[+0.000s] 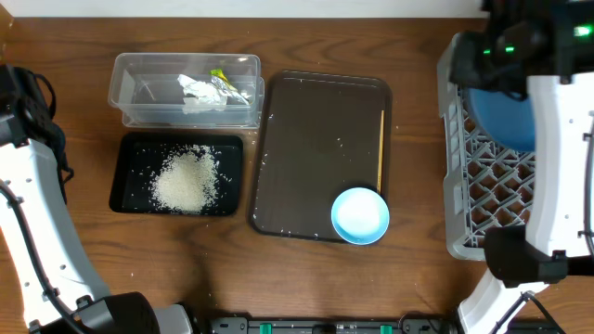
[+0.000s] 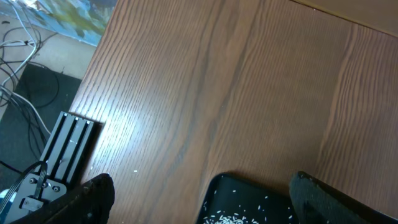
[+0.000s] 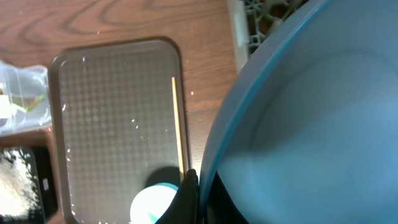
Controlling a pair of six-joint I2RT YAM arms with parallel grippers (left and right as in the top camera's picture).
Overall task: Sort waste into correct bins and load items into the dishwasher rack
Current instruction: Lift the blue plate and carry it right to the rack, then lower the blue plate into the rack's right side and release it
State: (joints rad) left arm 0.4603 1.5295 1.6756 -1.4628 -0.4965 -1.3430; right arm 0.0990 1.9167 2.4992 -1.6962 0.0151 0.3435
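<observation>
From overhead, the right arm covers much of the blue plate (image 1: pixel 501 116) and the dishwasher rack (image 1: pixel 492 186), whose far side runs off the right edge. In the right wrist view the plate fills the right half of the frame, blurred and cut off at right and bottom. The right gripper (image 3: pixel 198 202), closed on its rim, shows only a dark sliver of finger, hiding part of the bottom-clipped light blue bowl (image 3: pixel 155 202). In the left wrist view the left gripper (image 2: pixel 202 211) is two dark, blurred fingers (image 2: pixel 93 199) set wide apart and cut by the bottom edge, and only a corner of the black tray (image 2: pixel 249 186) shows.
</observation>
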